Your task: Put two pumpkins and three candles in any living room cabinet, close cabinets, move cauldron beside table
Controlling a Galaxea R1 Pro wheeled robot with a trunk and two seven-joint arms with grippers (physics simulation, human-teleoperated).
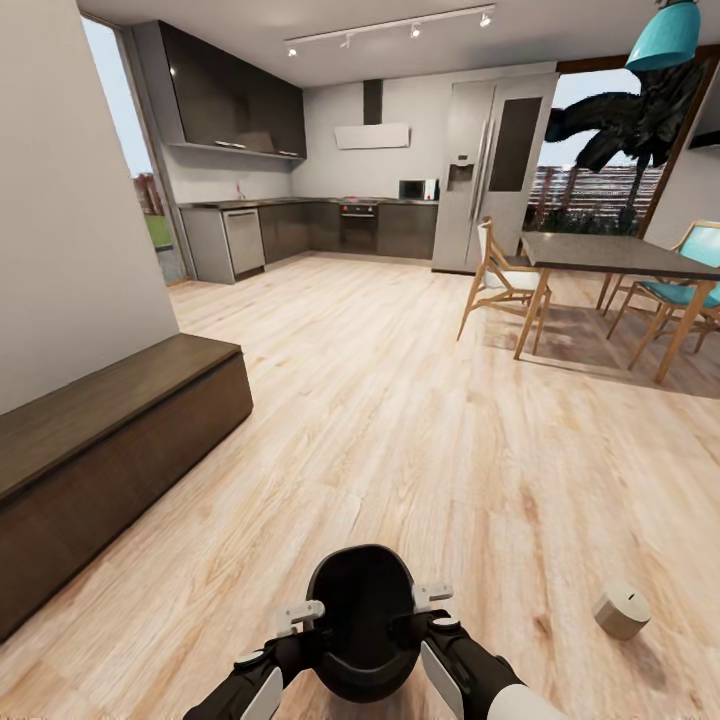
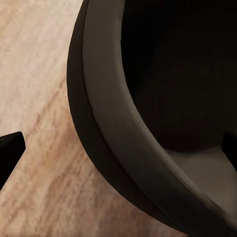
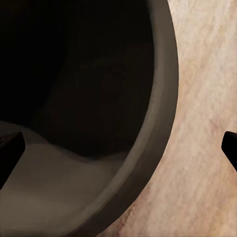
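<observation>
**Cauldron carried between both grippers over the wood floor**

At the bottom centre of the head view, the black cauldron [image 1: 362, 620] sits between the two arms, its dark mouth facing the camera. The left gripper [image 1: 298, 614] is at its left rim and the right gripper [image 1: 432, 598] at its right rim. In the left wrist view the cauldron's thick rim [image 2: 106, 128] passes between the two dark fingertips [image 2: 10, 148], which stand wide apart on either side of it; the right wrist view shows the same, with the rim [image 3: 158, 123] between the spread fingertips [image 3: 10, 148]. Whether the fingers actually press on the rim cannot be told.

The long, low dark-brown cabinet [image 1: 110, 450] runs along the left edge of the frame against the pale wall, its front panels closed. At the lower right, a small cream cylinder, seemingly a candle [image 1: 620, 610], lies tilted on the floor [image 1: 420, 420], well apart from the cauldron. In the upper right stands a dining table [image 1: 610, 255] with wooden chairs [image 1: 500, 275]; the kitchen [image 1: 300, 225] fills the far upper left.
</observation>
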